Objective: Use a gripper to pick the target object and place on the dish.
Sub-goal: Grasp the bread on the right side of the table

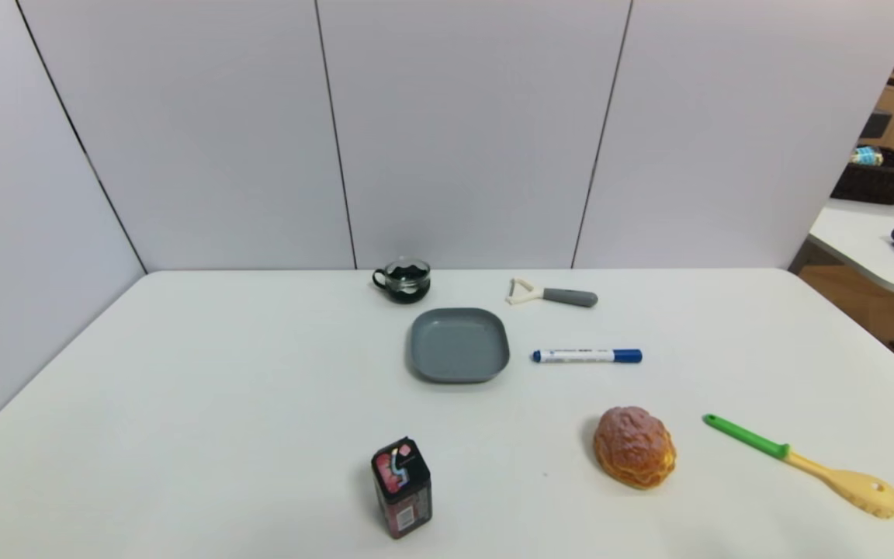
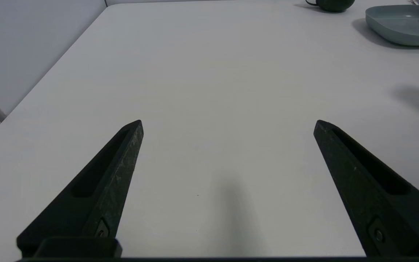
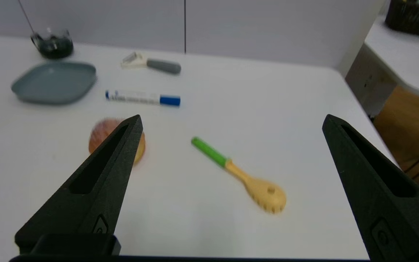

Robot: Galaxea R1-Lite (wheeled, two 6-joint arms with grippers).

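The golden-brown crackled bun (image 1: 634, 447) rests on the white table at the front right. In the right wrist view the bun (image 3: 100, 133) is partly hidden behind one dark finger. The grey-blue square dish (image 1: 459, 345) lies empty near the table's middle, toward the back; the dish (image 3: 54, 81) also shows in the right wrist view and the dish (image 2: 406, 24) in the left wrist view. My right gripper (image 3: 231, 122) is open, hovering above the table near the spoon, the bun off to one side. My left gripper (image 2: 228, 123) is open over bare table. Neither gripper appears in the head view.
A green-handled wooden spoon (image 1: 804, 464) lies right of the bun. A blue marker (image 1: 587, 355) and a peeler (image 1: 552, 295) lie right of the dish. A glass cup (image 1: 403, 279) stands behind it. A dark red-patterned box (image 1: 402, 487) stands at the front centre.
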